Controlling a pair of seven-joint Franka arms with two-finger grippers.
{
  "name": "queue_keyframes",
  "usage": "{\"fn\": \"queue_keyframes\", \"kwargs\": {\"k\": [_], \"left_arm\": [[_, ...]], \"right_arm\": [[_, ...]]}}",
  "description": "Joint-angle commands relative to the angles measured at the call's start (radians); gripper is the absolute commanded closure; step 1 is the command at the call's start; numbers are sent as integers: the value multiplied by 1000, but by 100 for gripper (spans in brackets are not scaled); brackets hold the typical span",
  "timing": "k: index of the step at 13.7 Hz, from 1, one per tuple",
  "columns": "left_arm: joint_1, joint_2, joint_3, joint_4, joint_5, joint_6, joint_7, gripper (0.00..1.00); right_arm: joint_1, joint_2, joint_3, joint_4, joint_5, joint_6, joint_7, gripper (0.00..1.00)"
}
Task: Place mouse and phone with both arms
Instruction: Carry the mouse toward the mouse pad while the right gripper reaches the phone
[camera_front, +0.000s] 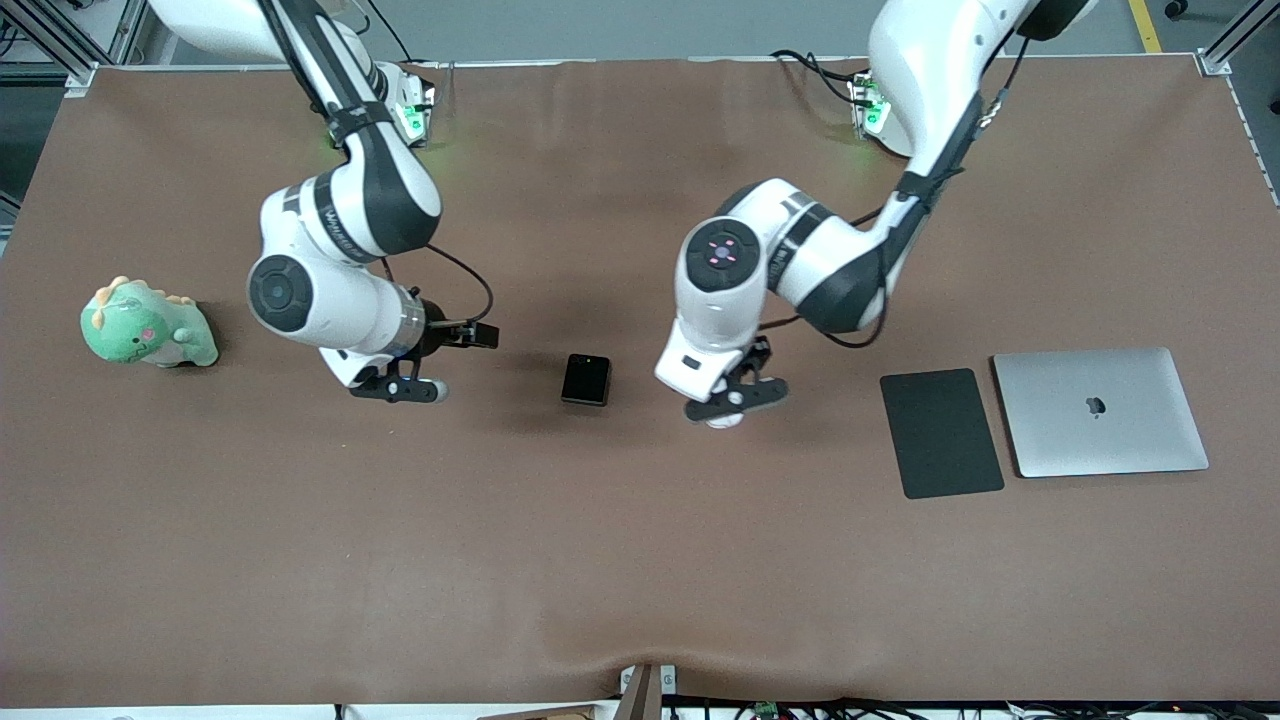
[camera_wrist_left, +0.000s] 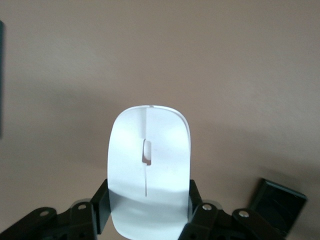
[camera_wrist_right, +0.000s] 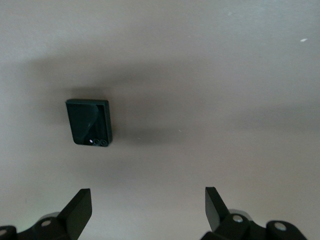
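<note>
The white oval mouse (camera_wrist_left: 149, 165) sits between the fingers of my left gripper (camera_wrist_left: 148, 200), which is shut on its sides. In the front view this gripper (camera_front: 735, 400) is well above the brown table, with a bit of the mouse (camera_front: 722, 420) showing under it. The small black phone (camera_front: 586, 379) lies flat on the table between the two grippers. It also shows in the left wrist view (camera_wrist_left: 277, 205) and the right wrist view (camera_wrist_right: 90, 122). My right gripper (camera_front: 400, 388) is open and empty, beside the phone toward the right arm's end; its jaws (camera_wrist_right: 148, 210) stand wide apart over bare table.
A dark grey mouse pad (camera_front: 940, 432) and a closed silver laptop (camera_front: 1100, 410) lie side by side toward the left arm's end. A green plush dinosaur (camera_front: 145, 325) sits toward the right arm's end.
</note>
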Motion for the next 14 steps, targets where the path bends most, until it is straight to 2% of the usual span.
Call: {"fn": "queue_keyframes", "kwargs": {"k": [1, 7, 14], "left_arm": [[67, -45, -8, -21, 21, -63, 86, 100], [230, -72, -9, -59, 29, -118, 267, 100], [355, -94, -9, -226, 67, -77, 451, 100]], "right_arm": [[72, 19, -8, -16, 15, 71, 76, 0], [201, 127, -10, -7, 14, 268, 280, 0], [249, 256, -14, 24, 6, 414, 322, 0]]}}
